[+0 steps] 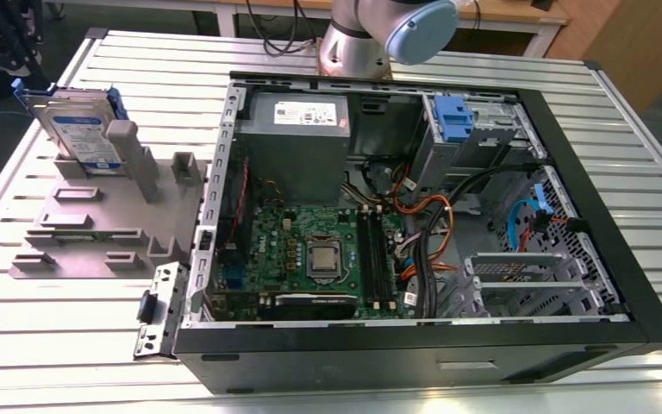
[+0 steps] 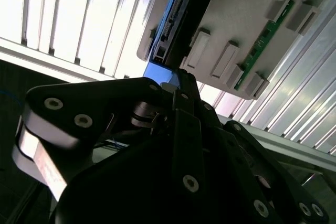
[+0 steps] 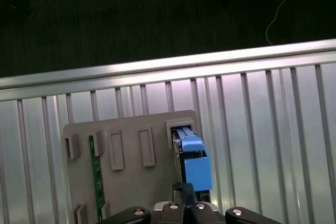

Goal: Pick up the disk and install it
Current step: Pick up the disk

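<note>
The disk (image 1: 78, 129), a silver drive with a white-and-blue label in a blue carrier, stands on edge in a slot of the grey holder (image 1: 90, 233) on the exterior view's left. In both wrist views I look down on its blue end, the disk (image 3: 193, 167) rising from the holder (image 3: 126, 182). My gripper (image 3: 185, 188) hangs above it, apart from it. Its black fingers meet in a point at the gripper (image 2: 184, 77), shut with nothing between them, in line with the disk (image 2: 181, 14).
An open computer case (image 1: 641, 285) lies on the slatted metal table (image 1: 653, 155), with a grey power-supply box (image 1: 296, 112) and a blue bracket (image 1: 452, 116) at a drive bay inside. A green circuit strip (image 3: 96, 177) sits in another holder slot. The arm's base (image 1: 354, 47) stands behind the case.
</note>
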